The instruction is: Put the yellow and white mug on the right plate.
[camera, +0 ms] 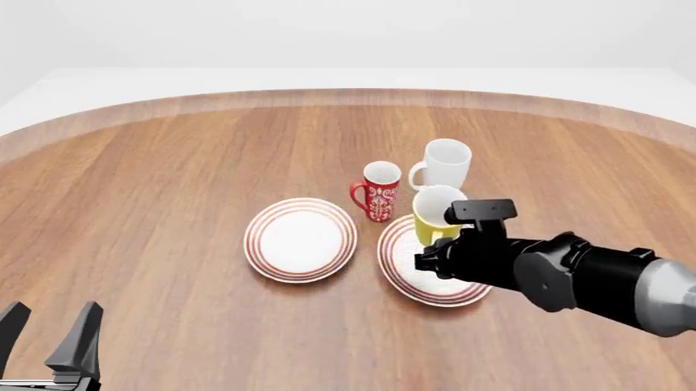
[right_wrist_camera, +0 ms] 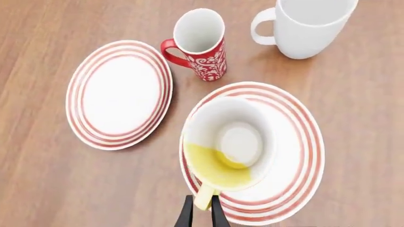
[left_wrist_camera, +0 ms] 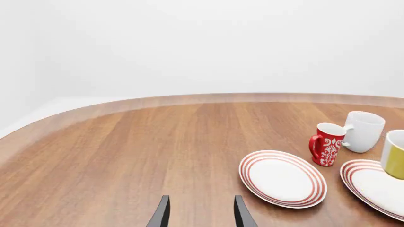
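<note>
Front view, yellow and white mug (camera: 433, 213) upright over right plate (camera: 405, 269); right tool (right_wrist_camera: 201, 213) pinching handle

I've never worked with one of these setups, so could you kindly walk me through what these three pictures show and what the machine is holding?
These are simulator renders of two robot arms at a wooden table. The front view looks from behind the arms. The other two come from cameras on each wrist, looking along the fingers.

The right gripper is shut on the handle of the yellow mug, holding it over the right plate. Whether the mug already touches the plate is hard to tell. The left gripper is open, idle near the table's near edge.

Also on the table: the left plate, a red patterned mug and a white mug, both behind the plates.
</note>
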You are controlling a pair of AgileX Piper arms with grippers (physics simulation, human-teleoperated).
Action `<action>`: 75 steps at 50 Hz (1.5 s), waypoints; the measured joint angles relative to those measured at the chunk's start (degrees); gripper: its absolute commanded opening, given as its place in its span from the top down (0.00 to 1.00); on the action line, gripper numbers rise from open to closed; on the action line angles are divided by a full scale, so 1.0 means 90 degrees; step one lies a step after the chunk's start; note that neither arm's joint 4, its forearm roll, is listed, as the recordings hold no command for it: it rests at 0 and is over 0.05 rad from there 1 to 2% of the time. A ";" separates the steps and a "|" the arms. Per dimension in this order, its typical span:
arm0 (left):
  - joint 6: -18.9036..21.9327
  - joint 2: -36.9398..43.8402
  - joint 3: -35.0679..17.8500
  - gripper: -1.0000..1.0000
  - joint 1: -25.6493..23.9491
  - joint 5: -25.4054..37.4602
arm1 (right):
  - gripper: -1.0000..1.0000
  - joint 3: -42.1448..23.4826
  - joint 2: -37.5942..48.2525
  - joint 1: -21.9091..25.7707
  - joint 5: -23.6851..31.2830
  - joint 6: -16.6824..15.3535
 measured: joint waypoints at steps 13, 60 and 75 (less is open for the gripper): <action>0.0000 0.0000 0.0000 0.00 0.0000 0.0000 | 1.00 0.0099 0.0219 -0.0156 -0.0233 0.0021; 0.0000 0.0000 0.0000 0.00 0.0000 0.0000 | 1.00 -0.0056 0.1256 -0.0296 -0.0988 0.0130; 0.0000 0.0000 0.0000 0.00 0.0000 0.0000 | 1.00 -0.0052 0.1456 -0.0335 -0.1179 0.0152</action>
